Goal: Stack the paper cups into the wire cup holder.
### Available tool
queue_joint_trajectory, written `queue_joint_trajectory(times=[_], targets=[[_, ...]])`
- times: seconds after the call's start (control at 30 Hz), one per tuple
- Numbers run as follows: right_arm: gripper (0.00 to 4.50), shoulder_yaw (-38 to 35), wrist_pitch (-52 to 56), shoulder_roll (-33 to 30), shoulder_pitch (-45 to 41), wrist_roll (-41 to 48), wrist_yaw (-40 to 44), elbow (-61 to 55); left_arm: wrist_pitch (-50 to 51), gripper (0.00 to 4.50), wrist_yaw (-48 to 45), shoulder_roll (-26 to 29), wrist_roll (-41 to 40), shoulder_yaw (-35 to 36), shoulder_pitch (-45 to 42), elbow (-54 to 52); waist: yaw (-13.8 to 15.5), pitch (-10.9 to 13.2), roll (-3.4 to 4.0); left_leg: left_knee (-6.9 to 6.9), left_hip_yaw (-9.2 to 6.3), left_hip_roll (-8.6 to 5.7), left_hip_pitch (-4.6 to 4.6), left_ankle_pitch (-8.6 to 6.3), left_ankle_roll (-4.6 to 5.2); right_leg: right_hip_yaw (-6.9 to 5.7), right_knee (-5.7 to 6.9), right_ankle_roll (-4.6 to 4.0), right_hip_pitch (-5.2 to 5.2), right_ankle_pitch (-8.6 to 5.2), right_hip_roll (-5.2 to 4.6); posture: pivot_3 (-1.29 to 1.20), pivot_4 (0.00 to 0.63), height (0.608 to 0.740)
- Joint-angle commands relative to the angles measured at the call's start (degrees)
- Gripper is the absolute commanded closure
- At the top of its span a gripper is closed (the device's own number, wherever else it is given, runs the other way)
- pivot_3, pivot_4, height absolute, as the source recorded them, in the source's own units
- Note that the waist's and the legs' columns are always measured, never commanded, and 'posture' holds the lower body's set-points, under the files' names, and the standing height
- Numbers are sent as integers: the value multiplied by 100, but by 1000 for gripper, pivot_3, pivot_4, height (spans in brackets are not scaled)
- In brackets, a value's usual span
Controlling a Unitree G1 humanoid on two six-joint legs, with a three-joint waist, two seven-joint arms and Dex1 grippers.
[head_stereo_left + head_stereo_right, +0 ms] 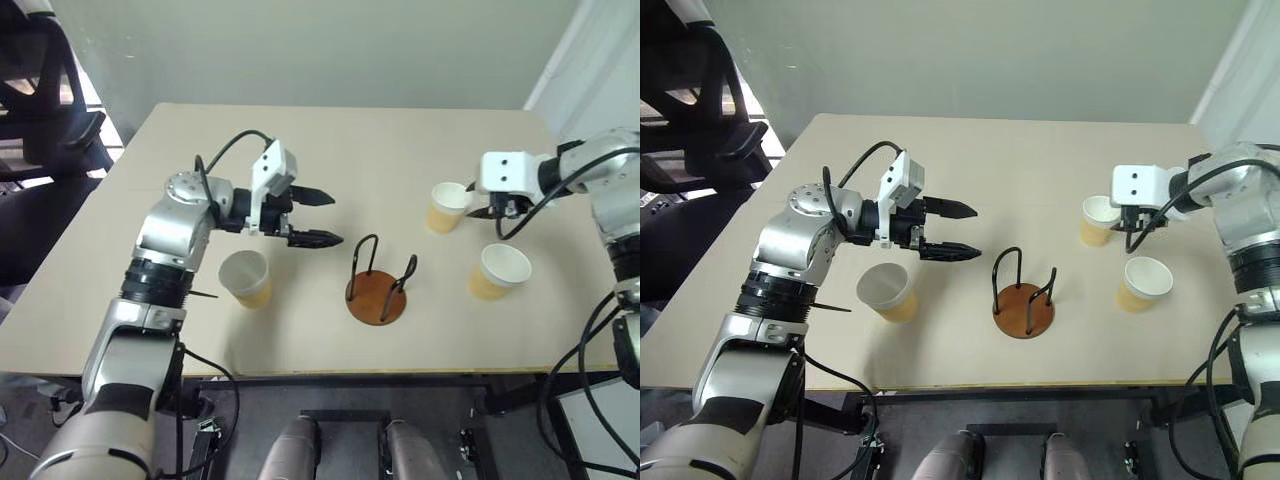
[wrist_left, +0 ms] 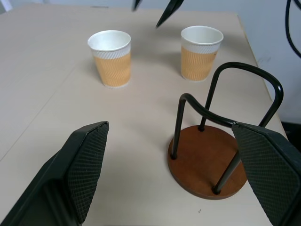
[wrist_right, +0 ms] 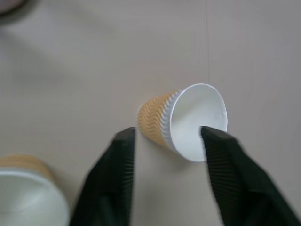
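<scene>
From the head camera I see the wire cup holder [image 1: 377,286] standing upright on the table [image 1: 400,150], near the front edge, and I'll place everything else from it. It is empty: two black wire loops rising from a round reddish-brown base. To its left stands one paper cup [image 1: 246,277], upright, mouth up, well apart from the holder. To its right stands a second cup [image 1: 498,271], also upright. Farther back and to the right of the holder is a third cup [image 1: 447,207]. My left gripper [image 1: 322,218] hangs above the table just left of the holder and behind the left cup, its two black fingers spread wide with nothing between them, pointing toward the holder. My right gripper [image 1: 494,215] sits right beside the third cup, to the right of the holder.

In the left wrist view, the two finger pads [image 2: 87,165] stand wide apart, and the holder [image 2: 209,162] sits between them and a little ahead. Beyond it, both right-side cups [image 2: 111,58] [image 2: 200,52] stand upright and apart from each other.

In the right wrist view, the fingers [image 3: 120,174] are parted partway. One finger lies in front of the third cup's [image 3: 188,120] open mouth, the other just beside its ribbed wall; I cannot tell whether either pad touches it. The rim of the second cup [image 3: 28,195] shows nearby.
</scene>
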Motion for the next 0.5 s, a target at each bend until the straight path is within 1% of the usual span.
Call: queue_joint_trajectory(times=[0.03,0.23,0.5], targets=[[1445,112,-479,120,-341,-292,-416,601,-47,0,36,61,21,58,-36,-174,0,0,0,-3,0,0,0,0,0,-1,-1,0,-1,0,0,0,150,740],[1445,392,-957,451,-734,-714,-812,1613,-16,0,65,107,20,89,-1,-247,2,0,0,-5,0,1,-6,-3,-1,-5,-7,1,-4,1,0,0,150,740],[1445,764,-1382,670,-1064,-1265,-1045,2471,8,0,116,127,8,84,21,-316,26,0,1,-6,-3,0,-10,-9,-7,-9,-10,-2,-4,1,-3,0,150,740]])
